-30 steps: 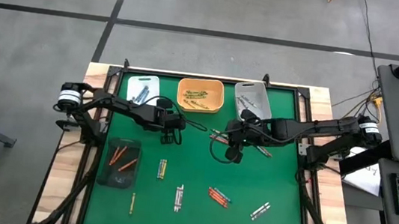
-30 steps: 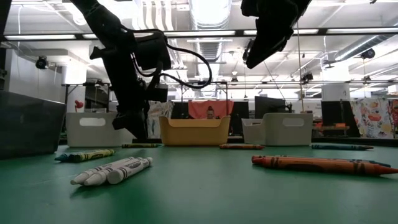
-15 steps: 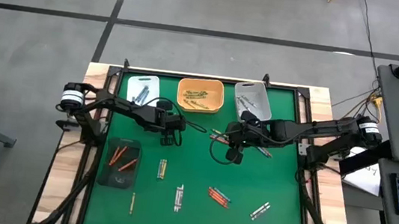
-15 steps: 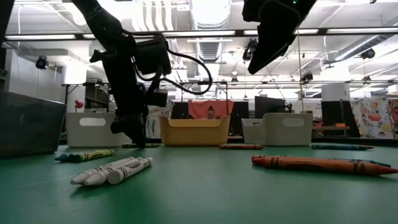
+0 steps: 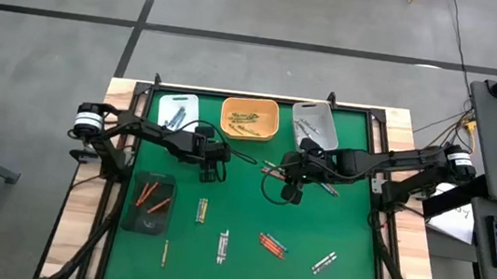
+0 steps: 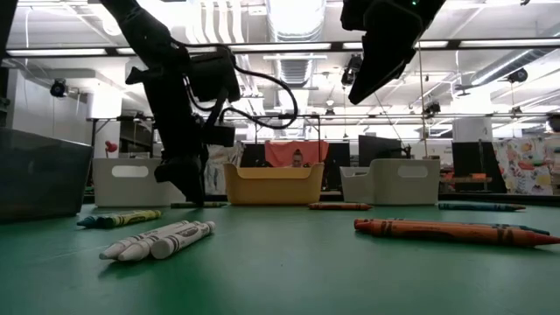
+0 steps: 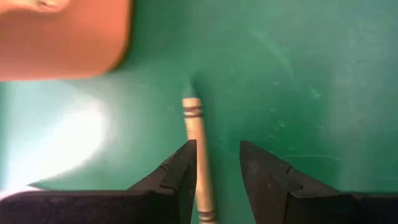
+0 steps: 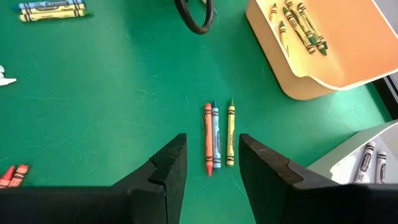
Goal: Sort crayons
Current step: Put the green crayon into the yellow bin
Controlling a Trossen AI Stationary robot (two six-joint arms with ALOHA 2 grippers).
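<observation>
Green mat [image 5: 250, 205] carries our crayons [image 5: 271, 245] in small scattered groups: some near the front, three side by side, red, blue and yellow [image 8: 217, 137], under the right gripper [image 8: 210, 163]. We see that gripper hanging above the mat with its jaws apart and empty. Our left gripper [image 7: 217, 163] sits low by the orange tray [image 5: 250, 118], jaws parted, with a pale crayon [image 7: 196, 146] lying on the mat against one finger [image 7: 180, 171]; nothing is clamped. Green crayons lie in the orange tray, grey ones in the white bin [image 5: 315, 125], blue ones in the other white bin [image 5: 177, 110], and red ones in the dark tray [image 5: 149, 201] at the left.
</observation>
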